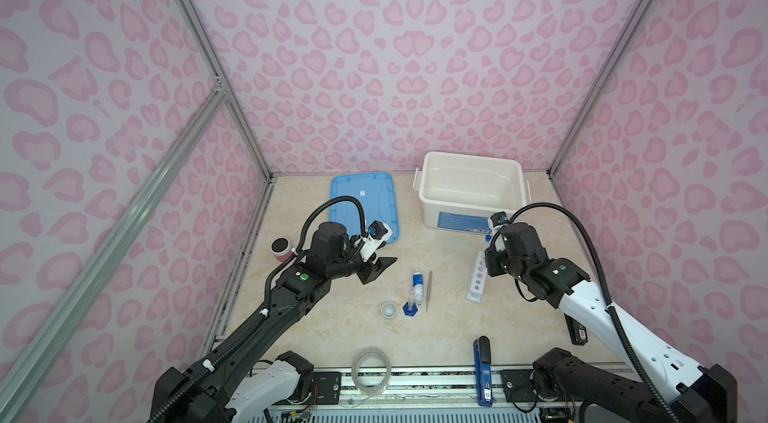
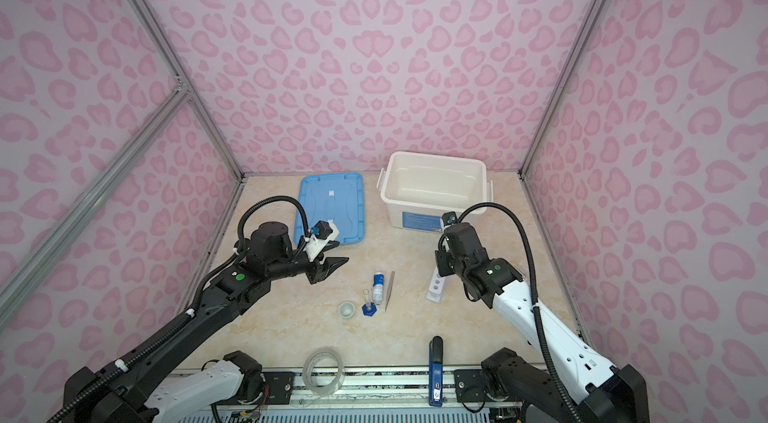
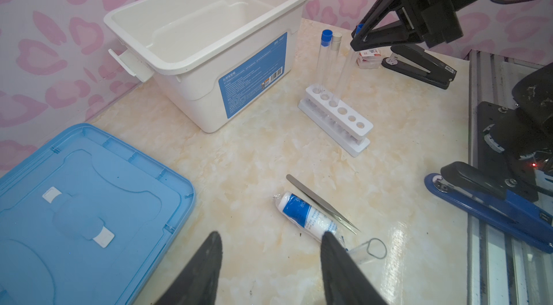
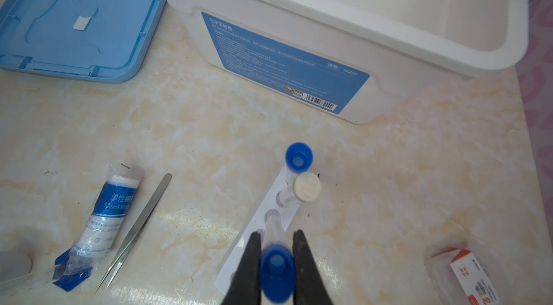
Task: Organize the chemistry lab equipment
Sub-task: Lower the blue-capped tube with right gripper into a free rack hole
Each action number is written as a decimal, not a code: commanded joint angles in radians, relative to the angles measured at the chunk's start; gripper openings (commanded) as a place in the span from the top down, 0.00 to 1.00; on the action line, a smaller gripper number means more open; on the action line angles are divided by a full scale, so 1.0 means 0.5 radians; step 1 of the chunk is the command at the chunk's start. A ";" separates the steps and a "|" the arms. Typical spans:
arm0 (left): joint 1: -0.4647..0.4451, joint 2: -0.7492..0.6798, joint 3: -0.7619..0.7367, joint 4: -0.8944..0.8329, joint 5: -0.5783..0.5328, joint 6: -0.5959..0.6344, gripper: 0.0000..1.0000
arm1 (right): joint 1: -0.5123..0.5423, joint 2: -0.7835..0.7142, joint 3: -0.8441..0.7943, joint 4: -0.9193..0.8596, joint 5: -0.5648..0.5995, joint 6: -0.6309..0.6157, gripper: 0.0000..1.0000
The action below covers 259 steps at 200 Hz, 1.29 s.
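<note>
Low in the right wrist view, your right gripper (image 4: 276,232) pinches a blue-capped test tube (image 4: 276,270) set in the rack (image 4: 238,260) beside two tubes (image 4: 298,158); left gripper (image 3: 270,233) open, empty. Tweezers (image 3: 320,203), bandage roll (image 3: 302,213), dish (image 1: 389,309), cylinder (image 1: 410,310) lie unsorted.

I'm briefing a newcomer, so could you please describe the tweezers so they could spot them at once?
Start at the white bin at the back right; a cluster of small items lies in front of it, toward the middle. The tweezers are the thin silver strip beside the blue-labelled white roll, the only metal piece there.
</note>
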 commanded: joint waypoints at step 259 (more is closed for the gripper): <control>0.002 0.004 0.026 0.027 0.013 0.018 0.44 | 0.000 0.004 -0.218 0.207 0.073 0.109 0.70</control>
